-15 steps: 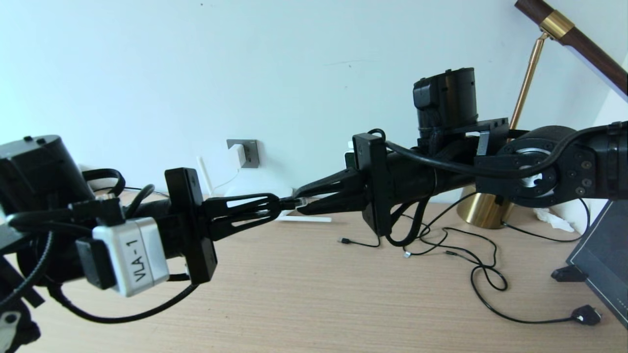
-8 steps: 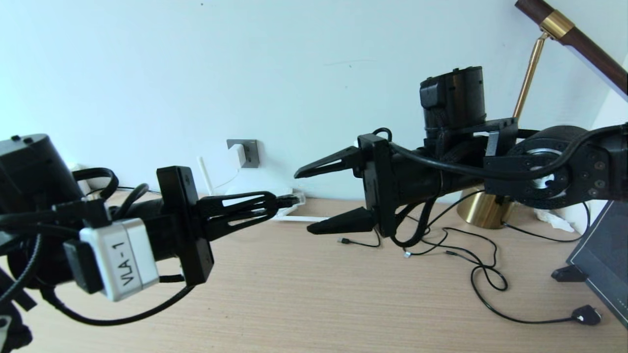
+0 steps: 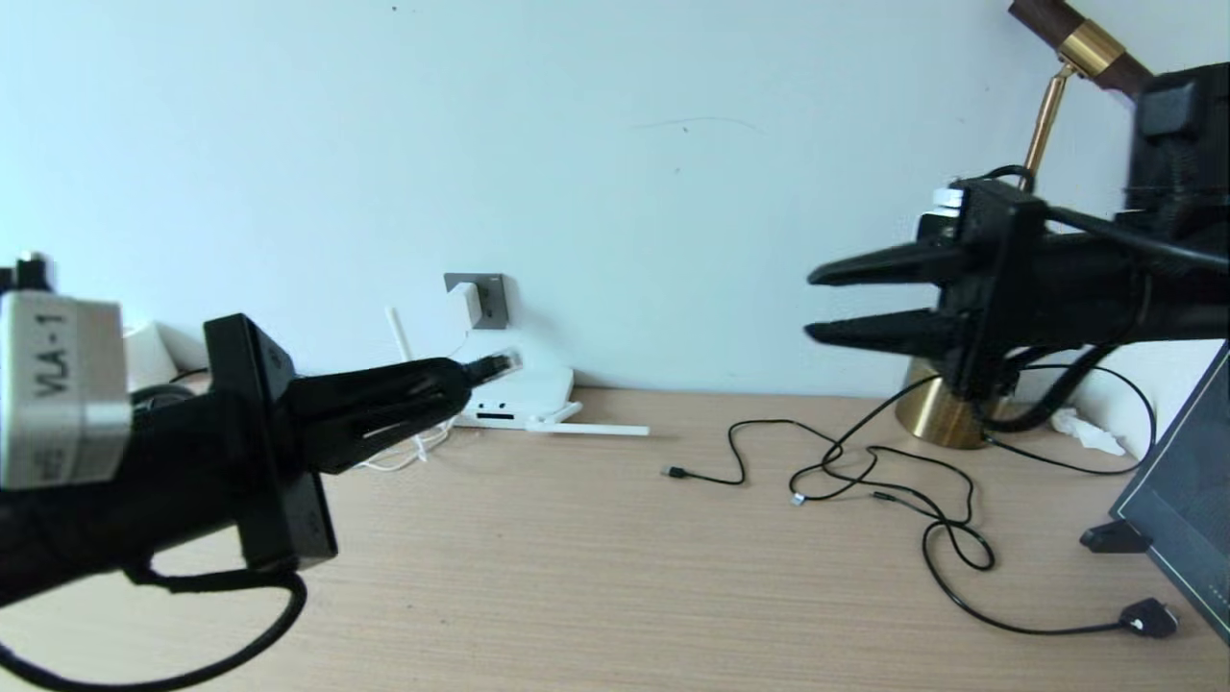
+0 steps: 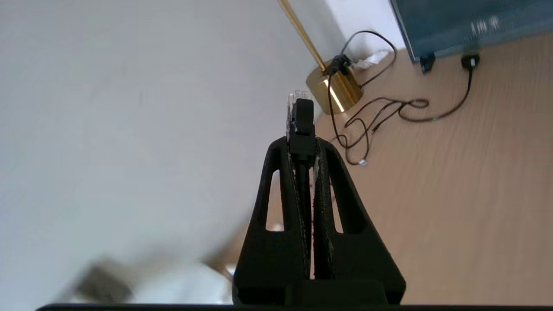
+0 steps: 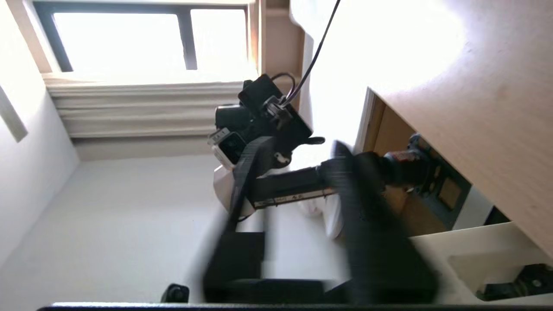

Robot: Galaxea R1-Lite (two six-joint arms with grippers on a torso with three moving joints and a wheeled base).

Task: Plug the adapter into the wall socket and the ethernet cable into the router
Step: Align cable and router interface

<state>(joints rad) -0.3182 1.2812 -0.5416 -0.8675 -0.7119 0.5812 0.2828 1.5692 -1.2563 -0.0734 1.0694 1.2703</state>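
My left gripper (image 3: 468, 373) is shut on the ethernet cable just behind its clear-tipped plug (image 3: 498, 362). The plug sticks out past the fingertips, in the air high over the table, well short of the white router (image 3: 524, 392) at the wall. In the left wrist view the plug (image 4: 298, 108) stands beyond the closed gripper (image 4: 303, 144). The white adapter (image 3: 468, 302) sits in the dark-grey wall socket (image 3: 490, 300), with its thin white cord hanging down. My right gripper (image 3: 812, 306) is open and empty, raised at the right in front of the lamp.
A router antenna (image 3: 588, 429) lies flat on the wooden table (image 3: 596, 577). Thin black cables (image 3: 870, 476) loop across the right half and end in a black plug (image 3: 1148, 618). A brass lamp base (image 3: 934, 415) and a dark panel (image 3: 1182, 500) stand at the right.
The right gripper opened, let go of the ethernet plug and drew back up and to the right. The left gripper carried the plug leftward high in the air.
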